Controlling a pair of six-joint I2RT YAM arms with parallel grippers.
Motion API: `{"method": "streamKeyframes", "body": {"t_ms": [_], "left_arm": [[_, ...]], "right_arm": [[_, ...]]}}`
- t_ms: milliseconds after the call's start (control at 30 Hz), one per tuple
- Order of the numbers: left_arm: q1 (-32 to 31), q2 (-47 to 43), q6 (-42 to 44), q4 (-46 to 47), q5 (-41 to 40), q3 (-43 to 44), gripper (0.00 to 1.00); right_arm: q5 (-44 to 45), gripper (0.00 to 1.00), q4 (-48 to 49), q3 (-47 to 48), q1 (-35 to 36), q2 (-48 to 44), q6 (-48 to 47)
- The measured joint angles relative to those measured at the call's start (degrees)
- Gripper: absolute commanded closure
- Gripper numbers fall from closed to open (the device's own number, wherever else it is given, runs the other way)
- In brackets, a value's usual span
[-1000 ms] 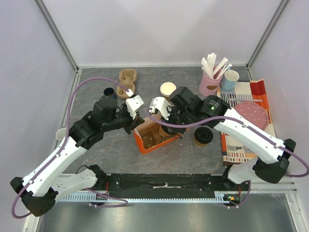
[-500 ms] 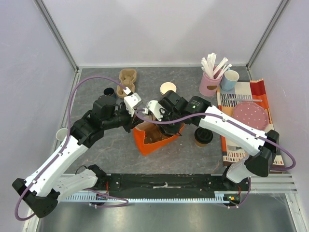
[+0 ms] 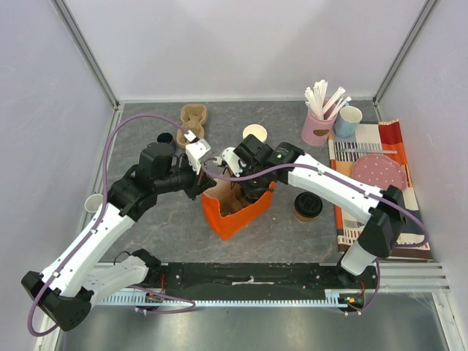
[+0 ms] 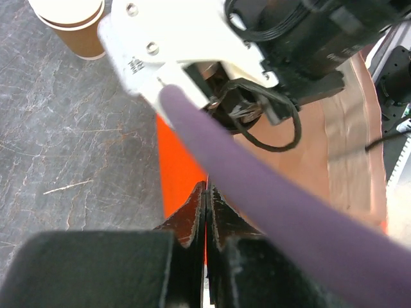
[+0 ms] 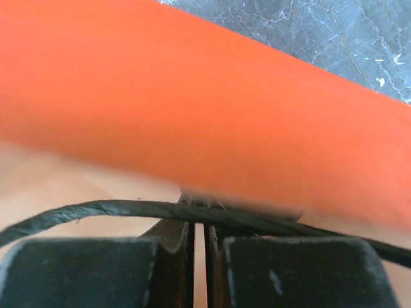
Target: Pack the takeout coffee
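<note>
One brown kraft cup with a black lid [image 3: 308, 206] stands on the table right of the orange paper bag [image 3: 232, 216]. A second kraft cup [image 3: 255, 134], lidless and cream inside, stands behind the bag; it also shows in the left wrist view [image 4: 74, 25]. My left gripper [image 3: 208, 190] is shut on the bag's left rim [image 4: 176, 173], its tips [image 4: 206, 196] pressed together on the paper. My right gripper [image 3: 242, 191] reaches into the bag's mouth from the right, fingers [image 5: 199, 221] pinched nearly together at the orange wall [image 5: 212, 102]. A black cord handle [image 5: 128, 208] crosses its tips.
A cardboard cup carrier [image 3: 193, 121] and a dark blue mug [image 3: 165, 139] sit at the back left. A pink holder of stirrers [image 3: 318, 123], a light blue cup [image 3: 349, 121] and a striped mat [image 3: 369, 146] with a pink plate [image 3: 380, 172] are at the right. A white cup [image 3: 91, 202] stands far left.
My right gripper moved down, deeper into the bag's mouth. The bag's mouth rose and the bag now stands more upright. The left gripper kept its hold.
</note>
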Motion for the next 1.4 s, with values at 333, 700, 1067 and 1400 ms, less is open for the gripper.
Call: {"method": "streamKeyframes", "body": {"t_ms": [333, 700, 1067, 1400], "left_arm": [[0.02, -0.2, 0.0, 0.04, 1.38, -0.66, 0.98], [0.0, -0.28, 0.48, 0.02, 1.38, -0.74, 0.98], [0.0, -0.26, 0.61, 0.04, 1.38, -0.74, 0.98], [-0.02, -0.48, 0.7, 0.0, 1.66, -0.74, 0.98]], "right_arm": [[0.22, 1.0, 1.84, -0.33, -0.37, 2.6, 1.03], [-1.57, 1.0, 5.07, -3.15, -1.27, 3.13, 1.2], [-1.49, 0.59, 5.55, -3.41, -1.38, 3.1, 1.11], [-0.81, 0.43, 2.03, -0.87, -1.49, 3.06, 2.21]]}}
